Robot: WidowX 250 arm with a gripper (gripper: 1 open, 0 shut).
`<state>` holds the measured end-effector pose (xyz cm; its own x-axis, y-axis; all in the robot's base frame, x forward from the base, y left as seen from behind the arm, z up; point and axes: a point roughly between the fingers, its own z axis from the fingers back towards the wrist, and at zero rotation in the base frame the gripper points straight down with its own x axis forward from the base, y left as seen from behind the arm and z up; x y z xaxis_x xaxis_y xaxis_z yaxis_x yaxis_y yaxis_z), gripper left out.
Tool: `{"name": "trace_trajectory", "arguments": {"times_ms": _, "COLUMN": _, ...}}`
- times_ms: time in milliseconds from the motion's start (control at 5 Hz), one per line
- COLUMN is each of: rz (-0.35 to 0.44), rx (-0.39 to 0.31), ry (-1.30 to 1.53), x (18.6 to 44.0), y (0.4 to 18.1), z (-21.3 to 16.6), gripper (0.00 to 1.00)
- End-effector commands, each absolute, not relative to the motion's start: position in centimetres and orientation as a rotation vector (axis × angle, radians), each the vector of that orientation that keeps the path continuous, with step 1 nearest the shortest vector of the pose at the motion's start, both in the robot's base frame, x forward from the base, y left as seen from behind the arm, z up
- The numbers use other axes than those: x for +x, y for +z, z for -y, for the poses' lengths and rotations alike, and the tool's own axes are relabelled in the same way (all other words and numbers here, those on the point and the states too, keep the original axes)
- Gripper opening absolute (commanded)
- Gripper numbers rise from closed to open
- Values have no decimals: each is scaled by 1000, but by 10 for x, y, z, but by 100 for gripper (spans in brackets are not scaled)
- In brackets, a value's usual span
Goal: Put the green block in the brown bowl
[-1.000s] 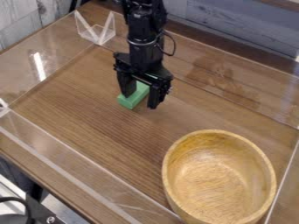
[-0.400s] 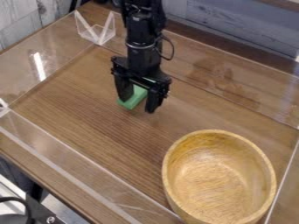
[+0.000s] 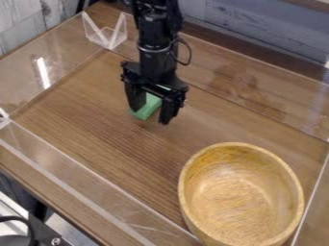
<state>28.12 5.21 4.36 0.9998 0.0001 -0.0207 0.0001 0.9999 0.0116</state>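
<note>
bowl: light wood, round, standing on the table (image 3: pixel 96 139); landmark for all places below (image 3: pixel 241 207)
block: green, on the table, up and left of the bowl in view, well apart from it; partly hidden by the gripper (image 3: pixel 152 111)
block point: visible green face between the fingers (image 3: pixel 146 106)
gripper: black, up-left of the bowl, pointing down at the block; jaws spread wide, one finger on each side of the block
grip: nothing seen clamped; whether a finger touches the block, can't tell
bowl inside: bare wood hollow, block outside it
bowl right side: close to the table's right edge, thin strip of wood between
bowl bottom side: near the lower border of the view, little table showing
bowl left side: broad bare wood, open room
bowl to block: open wood all the way, no thing between
above bowl: bare wood up to the back edge, where a pale wall (image 3: pixel 276 24) stands
far left of bowl: table's left edge, past the block; clear plastic piece (image 3: pixel 4 117) there
up-left of bowl, beyond block: second clear piece (image 3: pixel 107 32), near the arm
below-left of bowl: black cable (image 3: pixel 15 223), off the table's edge
change, gripper: slightly left of its place one second ago, more of the block covered
change, bowl: none, same spot
change, jaws: none, wide both times
</note>
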Motion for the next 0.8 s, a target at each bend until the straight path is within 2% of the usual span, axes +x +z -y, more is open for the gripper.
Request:
{"name": "trace_trajectory", "arguments": {"times_ms": 0, "rz": 49, "rx": 25, "ry": -9, "x": 287, "y": 65, "z": -50, "gripper": 100}}
{"name": "trace_trajectory", "arguments": {"times_ms": 600, "rz": 52, "rx": 22, "ry": -13, "x": 283, "y": 71, "z": -44, "gripper": 100}}
